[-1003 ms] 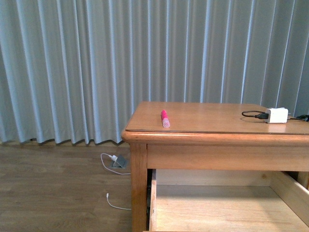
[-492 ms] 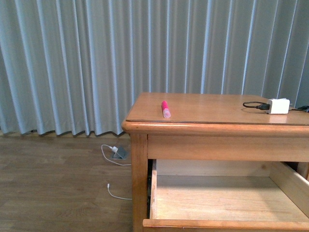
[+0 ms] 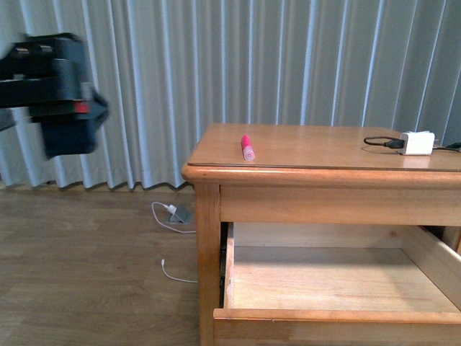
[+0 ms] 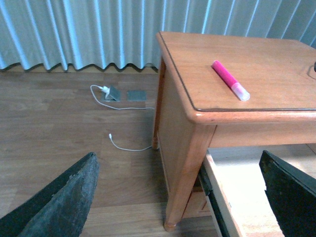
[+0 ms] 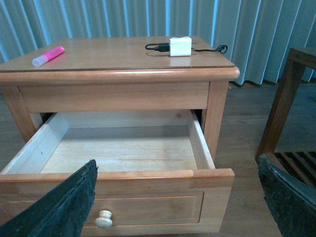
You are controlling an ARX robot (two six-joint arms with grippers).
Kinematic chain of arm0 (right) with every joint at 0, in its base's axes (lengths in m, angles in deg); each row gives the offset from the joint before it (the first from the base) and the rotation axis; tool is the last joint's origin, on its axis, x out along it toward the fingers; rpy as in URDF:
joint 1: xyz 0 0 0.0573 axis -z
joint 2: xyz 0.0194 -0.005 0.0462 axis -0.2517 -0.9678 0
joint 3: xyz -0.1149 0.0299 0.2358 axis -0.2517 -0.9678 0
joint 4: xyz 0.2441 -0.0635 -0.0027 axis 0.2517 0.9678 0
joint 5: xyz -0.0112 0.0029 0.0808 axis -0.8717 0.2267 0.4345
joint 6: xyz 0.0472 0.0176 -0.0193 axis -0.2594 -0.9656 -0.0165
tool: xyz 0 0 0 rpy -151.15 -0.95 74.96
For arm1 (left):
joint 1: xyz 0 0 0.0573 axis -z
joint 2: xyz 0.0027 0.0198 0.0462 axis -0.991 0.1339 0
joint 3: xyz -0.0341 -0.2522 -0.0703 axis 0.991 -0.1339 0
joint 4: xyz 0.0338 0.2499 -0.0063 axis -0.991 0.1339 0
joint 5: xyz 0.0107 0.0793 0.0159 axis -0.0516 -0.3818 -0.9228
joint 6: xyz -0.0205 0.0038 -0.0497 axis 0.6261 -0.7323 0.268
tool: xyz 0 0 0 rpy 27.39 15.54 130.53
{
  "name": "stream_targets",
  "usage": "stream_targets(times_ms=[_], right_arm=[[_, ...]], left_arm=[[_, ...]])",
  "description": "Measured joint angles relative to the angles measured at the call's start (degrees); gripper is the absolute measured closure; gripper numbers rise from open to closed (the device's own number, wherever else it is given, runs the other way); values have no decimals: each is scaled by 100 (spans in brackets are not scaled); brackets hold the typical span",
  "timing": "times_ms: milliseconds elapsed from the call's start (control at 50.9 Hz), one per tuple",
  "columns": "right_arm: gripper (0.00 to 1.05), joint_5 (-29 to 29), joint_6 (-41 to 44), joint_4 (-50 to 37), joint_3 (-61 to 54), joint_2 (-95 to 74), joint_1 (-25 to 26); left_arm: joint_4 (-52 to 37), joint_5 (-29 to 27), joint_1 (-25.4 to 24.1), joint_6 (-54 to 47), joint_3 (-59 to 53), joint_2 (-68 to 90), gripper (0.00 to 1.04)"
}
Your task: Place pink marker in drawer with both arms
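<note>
Pink marker (image 3: 247,147) is lying on the left part of the bench (image 3: 324,175) top, in the open and well apart from both arms. The bench is filling the right half of the front view, with a pale pleated curtain (image 3: 180,72) hanging behind it. The drawer (image 3: 338,315) is standing pulled out toward the robot beneath the top, its pale inside showing bare, and its round knob (image 5: 103,219) is facing the right wrist camera. The left arm (image 3: 54,94) is showing as a blurred black mass high at the far left of the front view. Its jaws are spreading wide in the left wrist view with nothing between them. The right arm is not showing in the front view. Its jaws are likewise gaping and released, framing the drawer front in the right wrist view. A white charger (image 3: 418,143) with a black cable is sitting on the right part of the top, far from the marker. The marker is lying to the right of the left arm and beyond the drawer, so the left arm is looking the nearer one for the pickup. Its long axis is running near to far, slanting slightly, with the paler cap pointing toward the near edge, so jaws closing left to right would be crossing the barrel squarely.
</note>
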Motion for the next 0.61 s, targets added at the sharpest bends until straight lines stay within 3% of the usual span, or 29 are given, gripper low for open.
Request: stream_targets(times_ms=[275,610], right_arm=[[8,0,0,0,0,0,0],[8,0,0,0,0,0,0]], left_arm=[[219,7,466,-35,2072,2164,6],[1193,-83,529,339,4476,4100,6]])
